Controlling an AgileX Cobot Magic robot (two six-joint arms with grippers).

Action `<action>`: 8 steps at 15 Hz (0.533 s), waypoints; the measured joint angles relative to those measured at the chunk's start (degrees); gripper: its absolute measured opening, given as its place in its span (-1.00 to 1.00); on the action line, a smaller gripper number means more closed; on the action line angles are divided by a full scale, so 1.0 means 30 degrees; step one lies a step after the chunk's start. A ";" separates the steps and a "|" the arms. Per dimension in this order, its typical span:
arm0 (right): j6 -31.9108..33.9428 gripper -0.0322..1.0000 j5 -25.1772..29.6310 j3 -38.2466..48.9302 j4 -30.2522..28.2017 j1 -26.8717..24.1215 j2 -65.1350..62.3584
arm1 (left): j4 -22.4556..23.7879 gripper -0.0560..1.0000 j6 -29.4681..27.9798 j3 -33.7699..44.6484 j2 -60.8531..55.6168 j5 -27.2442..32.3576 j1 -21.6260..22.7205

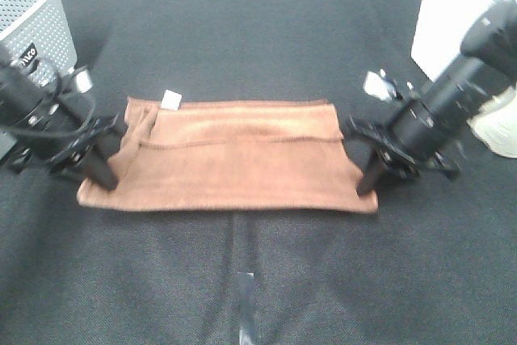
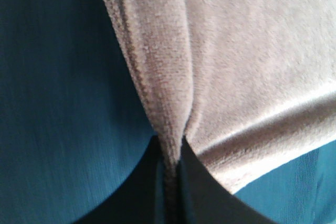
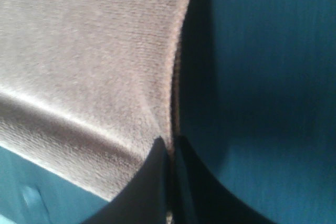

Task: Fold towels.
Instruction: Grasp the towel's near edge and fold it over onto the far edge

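Towel (image 1: 242, 163) lies flat near the middle of the dark table (image 1: 266, 22), long side across the exterior view. A second layer covers its far part, with a hem line running along it. A small white tag (image 1: 171, 99) sits on the far edge, toward the left end. The left gripper (image 1: 103, 177) is closed on the left short edge and the right gripper (image 1: 365, 183) on the right short edge. Both wrist views show cloth pinched between shut jaws, puckering into a ridge at each pinch. Judgement: gripping both ends at once keeps that edge taut and level, so it can be carried over as one straight line. The surface is matte and finely textured, probably grippy enough to hold the lower layer. A pale tape mark (image 1: 245, 296) lies on the near side. A grey perforated box (image 1: 32, 14) stands at far left and a white panel (image 1: 456, 6) at far right, both apart from the towel.
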 joint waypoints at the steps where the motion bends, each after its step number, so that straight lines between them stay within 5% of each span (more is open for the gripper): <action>1: -0.0286 -0.94 -0.0248 0.0821 0.0095 0.0019 -0.0382 | -0.0038 -0.87 0.0038 0.0993 -0.0535 -0.0306 -0.0076; 8: -0.0420 -0.94 -0.0267 0.0668 0.0038 0.0153 -0.0764 | -0.0057 -0.87 -0.0191 0.1929 -0.0879 -0.1203 -0.0115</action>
